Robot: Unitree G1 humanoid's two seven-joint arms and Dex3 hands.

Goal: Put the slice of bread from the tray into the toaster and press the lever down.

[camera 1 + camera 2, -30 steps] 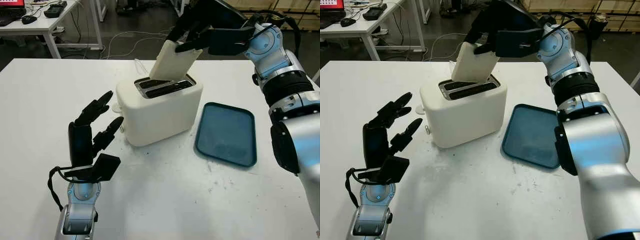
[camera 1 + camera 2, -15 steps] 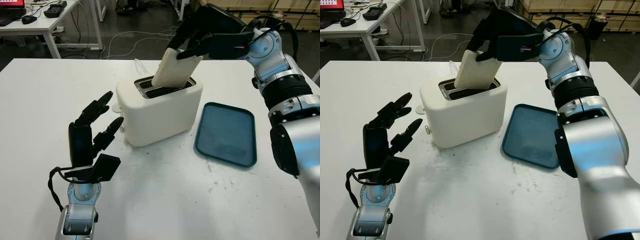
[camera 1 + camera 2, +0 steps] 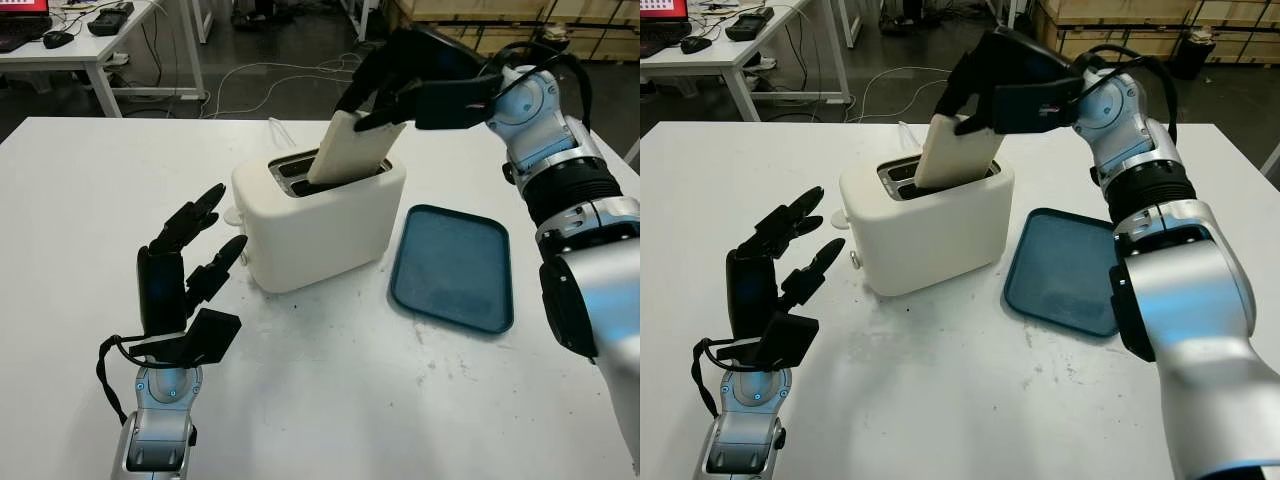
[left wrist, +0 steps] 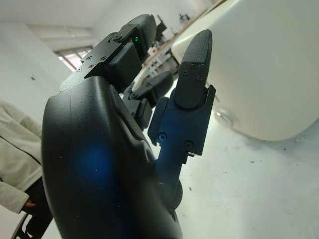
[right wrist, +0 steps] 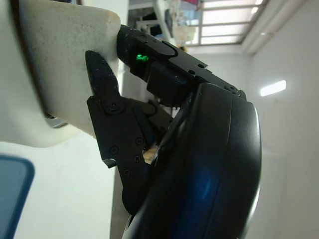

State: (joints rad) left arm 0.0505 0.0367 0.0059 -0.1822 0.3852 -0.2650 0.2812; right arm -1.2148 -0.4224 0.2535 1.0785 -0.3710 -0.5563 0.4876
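While the bread stands tilted with its lower edge in the toaster's near slot, the right hand pinches its upper end above the toaster.

- Bread: partly seated, leaning toward the right hand; most of it above the slot.
- Tray: just right of the toaster, nothing on it.
- Left hand: near the toaster's left side, holding nothing, open. A pale lever can be made out on the toaster's left end.

Risks, as judged: released at this tilt, the slice may wedge against the slot rim or tip out over the toaster. Pushing down askew could bend or tear it. Pressing the lever before the slice drops fully would jam it.
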